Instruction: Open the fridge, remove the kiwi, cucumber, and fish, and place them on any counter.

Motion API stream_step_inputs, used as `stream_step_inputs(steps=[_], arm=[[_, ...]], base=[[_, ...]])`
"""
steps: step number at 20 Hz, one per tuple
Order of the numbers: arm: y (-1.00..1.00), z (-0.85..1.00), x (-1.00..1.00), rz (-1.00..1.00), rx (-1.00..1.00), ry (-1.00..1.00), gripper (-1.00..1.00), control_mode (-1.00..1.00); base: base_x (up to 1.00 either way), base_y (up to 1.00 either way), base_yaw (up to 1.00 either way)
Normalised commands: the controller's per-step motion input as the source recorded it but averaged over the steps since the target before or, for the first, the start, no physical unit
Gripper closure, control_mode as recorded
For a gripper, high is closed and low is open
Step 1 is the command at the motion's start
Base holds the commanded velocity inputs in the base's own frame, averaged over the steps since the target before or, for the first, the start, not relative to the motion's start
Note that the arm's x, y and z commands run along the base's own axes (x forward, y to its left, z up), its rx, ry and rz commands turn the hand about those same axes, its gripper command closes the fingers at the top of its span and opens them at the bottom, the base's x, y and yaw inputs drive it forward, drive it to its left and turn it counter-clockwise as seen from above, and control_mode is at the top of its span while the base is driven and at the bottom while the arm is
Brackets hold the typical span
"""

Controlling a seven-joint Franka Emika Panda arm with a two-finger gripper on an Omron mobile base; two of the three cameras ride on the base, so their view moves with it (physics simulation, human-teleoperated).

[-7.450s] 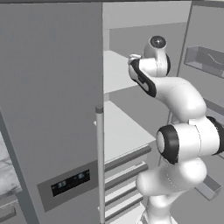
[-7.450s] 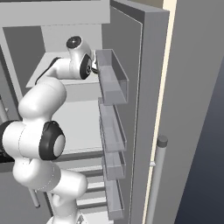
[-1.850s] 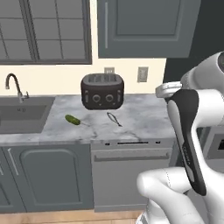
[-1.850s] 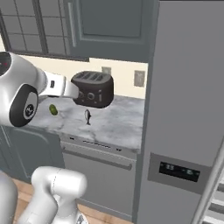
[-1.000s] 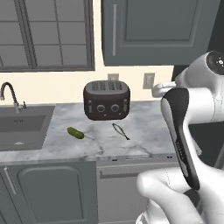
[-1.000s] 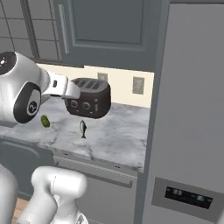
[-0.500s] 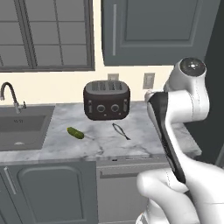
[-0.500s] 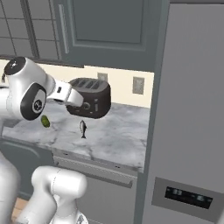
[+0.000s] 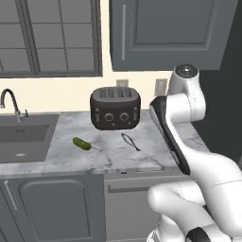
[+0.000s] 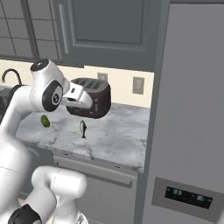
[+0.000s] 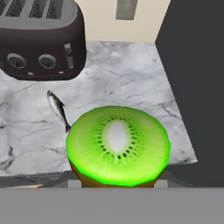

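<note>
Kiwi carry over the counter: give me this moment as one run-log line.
pincer: shut on kiwi | above counter | cucumber, fish on counter | toaster behind

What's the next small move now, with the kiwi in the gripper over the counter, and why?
Probably lower the hand toward the bare marble right of the fish before releasing. The hand view shows the kiwi between the fingertips, above the counter near its front edge. The cucumber and fish already lie there, so only the kiwi remains.
</note>
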Motion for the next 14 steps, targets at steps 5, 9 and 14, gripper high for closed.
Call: stream_step_inputs(steps=[5,9,14], arm=[[-0.12,-0.73,0.46,0.01,0.0,0.08,1.0,-1.0],[-0.22,-0.77,0.46,0.02,0.0,0.05,1.0,-1.0],[-0.29,-0.72,0.49,0.03,0.0,0.06,1.0,-1.0]], base=[[0.0,0.0,0.0],[0.0,0.0,0.0],[0.0,0.0,0.0]])
